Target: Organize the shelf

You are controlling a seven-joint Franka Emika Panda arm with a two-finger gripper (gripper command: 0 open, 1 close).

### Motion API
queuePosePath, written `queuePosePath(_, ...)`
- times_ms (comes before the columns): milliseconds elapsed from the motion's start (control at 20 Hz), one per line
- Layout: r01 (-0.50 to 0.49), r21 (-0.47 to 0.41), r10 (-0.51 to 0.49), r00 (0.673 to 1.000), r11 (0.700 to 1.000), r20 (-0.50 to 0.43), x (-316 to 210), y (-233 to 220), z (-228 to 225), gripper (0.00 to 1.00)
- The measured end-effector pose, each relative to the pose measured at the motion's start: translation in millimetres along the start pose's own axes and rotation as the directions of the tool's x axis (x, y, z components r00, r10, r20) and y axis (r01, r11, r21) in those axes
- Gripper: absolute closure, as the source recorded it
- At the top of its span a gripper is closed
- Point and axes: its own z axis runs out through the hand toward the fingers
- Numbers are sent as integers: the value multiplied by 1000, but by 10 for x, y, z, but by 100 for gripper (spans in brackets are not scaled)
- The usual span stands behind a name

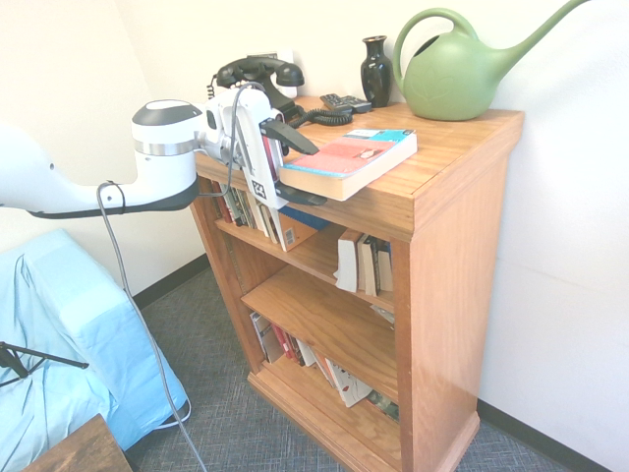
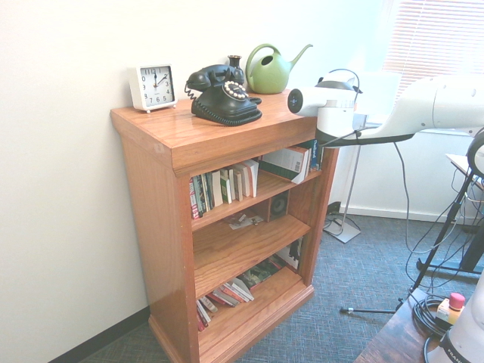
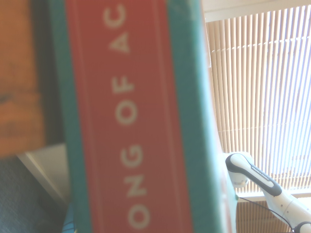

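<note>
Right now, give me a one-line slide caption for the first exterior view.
White arm's open gripper straddling a thick red-and-teal paperback overhanging the orange-brown wooden shelf's top.

middle shelf level (image 1: 324, 320) mostly bare, top level crowded with books (image 2: 223, 189)

glossy white arm (image 1: 59, 177), grey-banded wrist, black-fingered end effector (image 1: 295, 167), grey cable

Two exterior cameras are facing the shelf (image 1: 432, 197) from opposite front corners, while the wrist camera is pressing close to a book's spine (image 3: 129, 121).
</note>
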Motion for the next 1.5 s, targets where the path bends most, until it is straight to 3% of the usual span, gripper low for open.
queuePosePath(50, -1, 1, 1, 1000, 1000, 0, 7, -8, -1, 100)
queuePosePath(1500, 99, 24, -100, 995, 995, 18, -48, -152, -65, 100)
